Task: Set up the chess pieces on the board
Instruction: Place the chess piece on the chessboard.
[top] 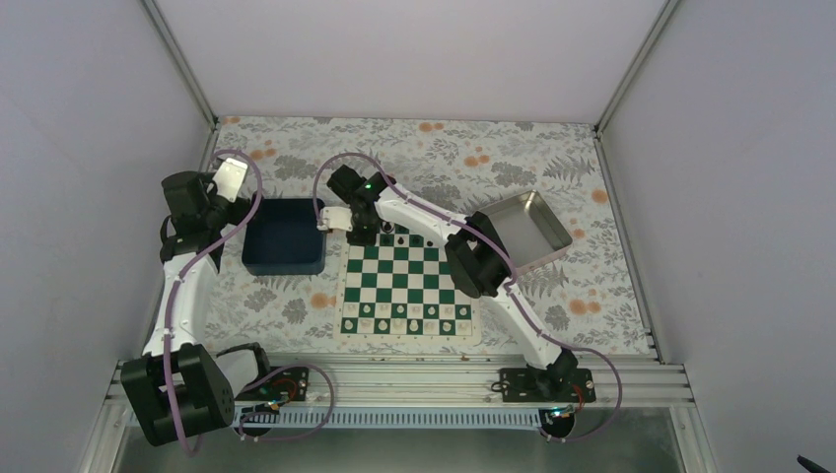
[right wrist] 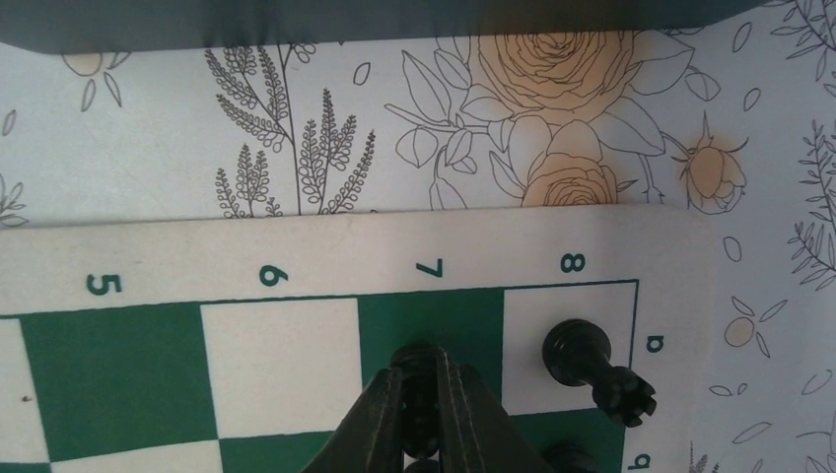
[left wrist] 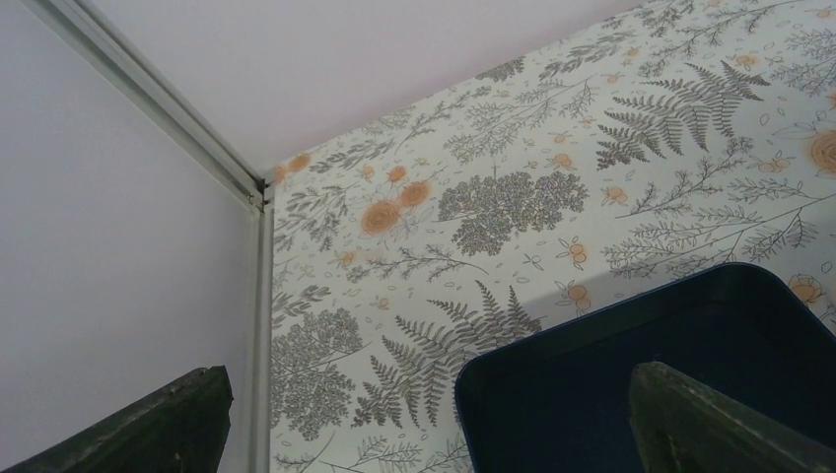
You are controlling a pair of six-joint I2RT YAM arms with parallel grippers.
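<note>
The green and white board lies mid-table and also shows in the right wrist view. My right gripper is at its far left corner, shut on a small black chess piece over the green square of row 7. A black rook stands on the white corner square next to it. Another black piece shows partly at the bottom edge. My left gripper is open and empty above the far left corner of the dark blue bin.
White pieces fill the board's two near rows. The dark blue bin sits left of the board. A silver metal tray sits at its far right. White walls enclose the floral table.
</note>
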